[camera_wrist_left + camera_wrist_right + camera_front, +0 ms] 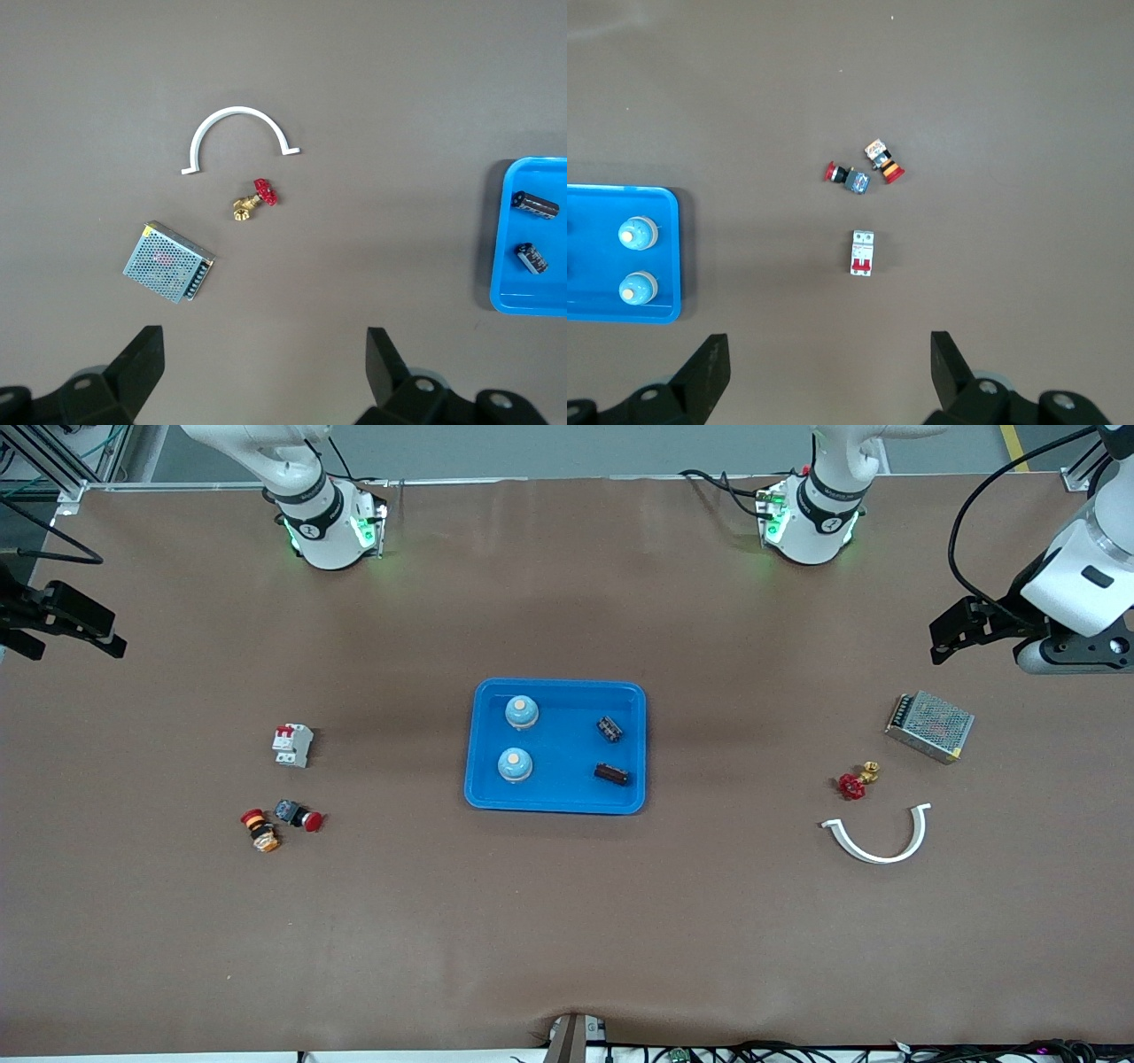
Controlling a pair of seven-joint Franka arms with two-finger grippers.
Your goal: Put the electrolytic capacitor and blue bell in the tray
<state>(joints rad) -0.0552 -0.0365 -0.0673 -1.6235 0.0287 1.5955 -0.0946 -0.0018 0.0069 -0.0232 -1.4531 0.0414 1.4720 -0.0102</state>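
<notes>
Blue tray (556,802) sat mid-surface and already held two blue bells (521,711) (515,763) at the right arm's end and two dark capacitors (609,728) (610,774) at the left arm's end, all lying apart from each other inside the rim. Task looked done, so the step in hand was judged to be a retreat or idle: best done by holding both arms high and wide of the tray, no sweep over it that could nudge the parts. Left pincer (961,631) hung over the surface edge at its own end, jaws spread wide, nothing held; the left wrist view showed its fingers (142,354) well apart over bare surface. Right pincer (84,631) hung at the other end, also wide open and empty, fingers (709,359) apart. Other stuff: metal mesh box (929,725), red-handled brass valve (856,781) and white curved clip (877,841) toward the left arm's end; white breaker (292,745) and two red push buttons (299,815) (260,829) toward the right arm's end. Nothing stood near the tray or in the arms' way.
</notes>
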